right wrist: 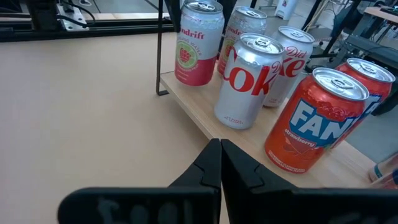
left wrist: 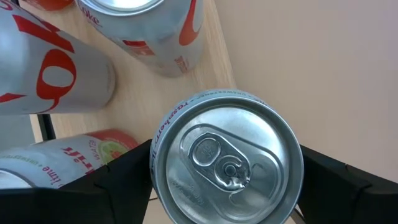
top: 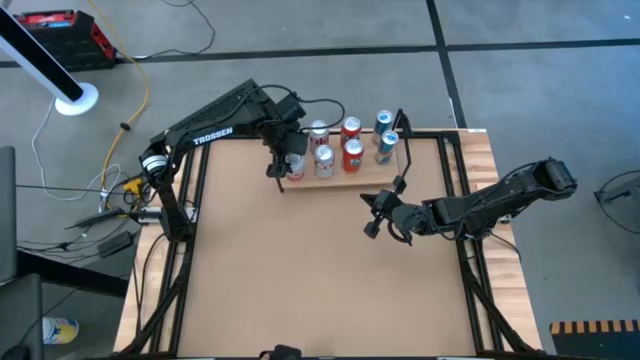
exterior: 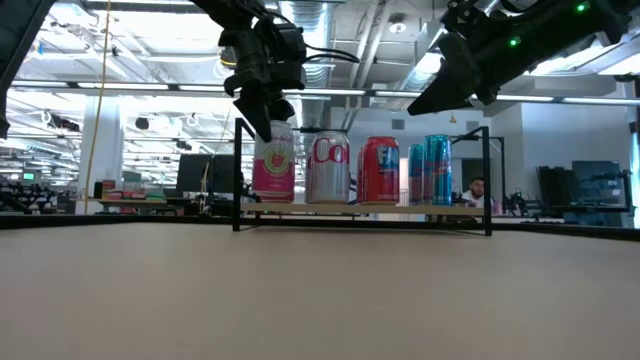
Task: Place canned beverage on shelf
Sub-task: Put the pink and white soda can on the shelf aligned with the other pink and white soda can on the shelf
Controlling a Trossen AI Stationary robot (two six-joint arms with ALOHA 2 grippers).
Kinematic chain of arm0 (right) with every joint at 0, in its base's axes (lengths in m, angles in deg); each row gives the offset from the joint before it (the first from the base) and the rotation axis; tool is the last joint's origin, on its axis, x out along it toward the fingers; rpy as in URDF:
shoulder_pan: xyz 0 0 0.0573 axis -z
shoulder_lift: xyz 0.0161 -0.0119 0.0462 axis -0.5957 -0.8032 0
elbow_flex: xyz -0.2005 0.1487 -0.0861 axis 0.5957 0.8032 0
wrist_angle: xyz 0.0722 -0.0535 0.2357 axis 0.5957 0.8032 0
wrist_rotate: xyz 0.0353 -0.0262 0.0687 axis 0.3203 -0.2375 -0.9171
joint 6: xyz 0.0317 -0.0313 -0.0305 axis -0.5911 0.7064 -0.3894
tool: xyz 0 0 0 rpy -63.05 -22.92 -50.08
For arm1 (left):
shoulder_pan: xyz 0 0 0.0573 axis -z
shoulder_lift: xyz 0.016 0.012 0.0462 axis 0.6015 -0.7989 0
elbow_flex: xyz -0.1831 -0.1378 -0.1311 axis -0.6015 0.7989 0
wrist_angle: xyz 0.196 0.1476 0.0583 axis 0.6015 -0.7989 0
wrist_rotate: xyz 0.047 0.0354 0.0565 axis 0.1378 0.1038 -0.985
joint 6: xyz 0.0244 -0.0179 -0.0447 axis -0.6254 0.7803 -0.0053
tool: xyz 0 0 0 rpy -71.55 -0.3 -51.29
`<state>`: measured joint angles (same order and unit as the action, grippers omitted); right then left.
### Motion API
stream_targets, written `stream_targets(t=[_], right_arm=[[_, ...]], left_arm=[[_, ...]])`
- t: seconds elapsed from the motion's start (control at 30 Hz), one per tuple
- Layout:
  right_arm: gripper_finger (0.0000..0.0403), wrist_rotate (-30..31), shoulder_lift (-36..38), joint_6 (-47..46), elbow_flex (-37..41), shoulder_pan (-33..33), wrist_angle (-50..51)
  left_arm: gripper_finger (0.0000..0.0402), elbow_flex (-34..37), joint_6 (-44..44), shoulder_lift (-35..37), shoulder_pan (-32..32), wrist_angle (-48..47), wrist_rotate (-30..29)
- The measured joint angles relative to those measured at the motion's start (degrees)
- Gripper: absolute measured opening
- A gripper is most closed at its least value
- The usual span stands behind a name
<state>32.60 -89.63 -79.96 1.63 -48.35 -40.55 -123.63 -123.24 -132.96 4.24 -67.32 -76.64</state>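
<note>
Your left gripper (top: 283, 165) hangs over the left end of the shelf (top: 372, 176), near the far edge of the table (top: 300, 270), its fingers (left wrist: 118, 174) spread to either side of the pink can (exterior: 274, 163) with its lid between them; you cannot tell from the views whether the pads actually touch the can's wall. That can stands upright on the plank at the front left spot, just inside the black rod upright (exterior: 238, 175).

Beside it on the plank you have a silver cola can (exterior: 328, 165), then a red strawberry soda can (exterior: 379, 170), then blue cans (exterior: 431, 170) at the right end. A second row stands behind them, with another silver cola can (right wrist: 287, 56) and another pink can (right wrist: 244, 28) visible in it. All the cans are upright.

Your right gripper (top: 377, 213) sits off the shelf's front right corner, above the bare tabletop toward the right edge, its two fingers pressed together with nothing between them, pointing toward the row of cans
</note>
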Motion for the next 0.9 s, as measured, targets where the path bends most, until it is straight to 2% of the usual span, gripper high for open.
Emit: stream_targets(t=[0.9], right_arm=[[0.0027, 0.0, 0.0, 0.0, 0.0, 0.0, 0.0]], left_arm=[[0.0309, 0.0, 0.5, -0.1, 0.1, 0.7, -0.2]])
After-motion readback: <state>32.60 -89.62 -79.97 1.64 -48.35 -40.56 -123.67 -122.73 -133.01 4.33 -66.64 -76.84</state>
